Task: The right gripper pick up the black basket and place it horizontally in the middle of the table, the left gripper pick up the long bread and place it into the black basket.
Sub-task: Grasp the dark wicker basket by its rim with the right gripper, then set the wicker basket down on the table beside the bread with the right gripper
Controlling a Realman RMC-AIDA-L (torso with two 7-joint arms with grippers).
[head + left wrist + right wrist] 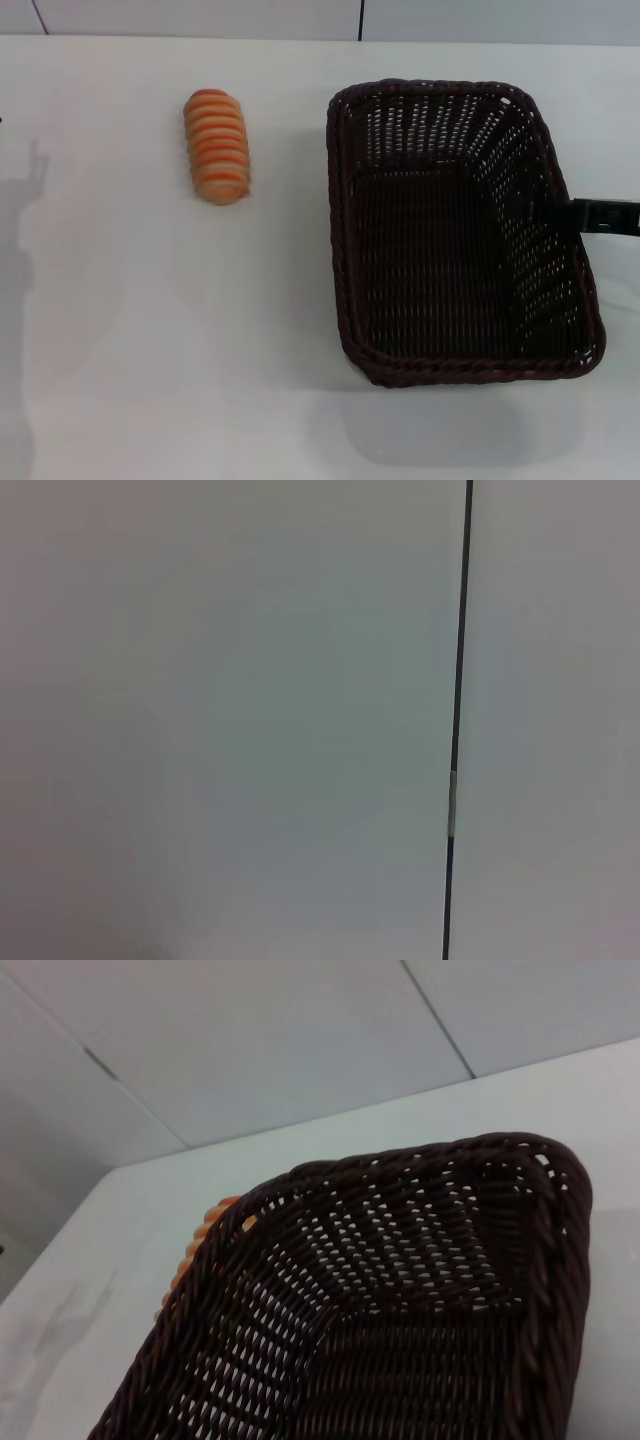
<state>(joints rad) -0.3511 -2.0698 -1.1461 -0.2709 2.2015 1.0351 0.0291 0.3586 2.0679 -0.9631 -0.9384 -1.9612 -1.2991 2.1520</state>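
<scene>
Reaching in from the right edge of the head view, the right gripper (600, 216) meets the basket's (440, 345) right rim, though whether its fingers clamp the wicker cannot be told. That basket fills the right half of the table (150, 350), its long axis running up the frame. Well apart, the bread (216, 145) lies upper left, and no writing shows anywhere.
</scene>
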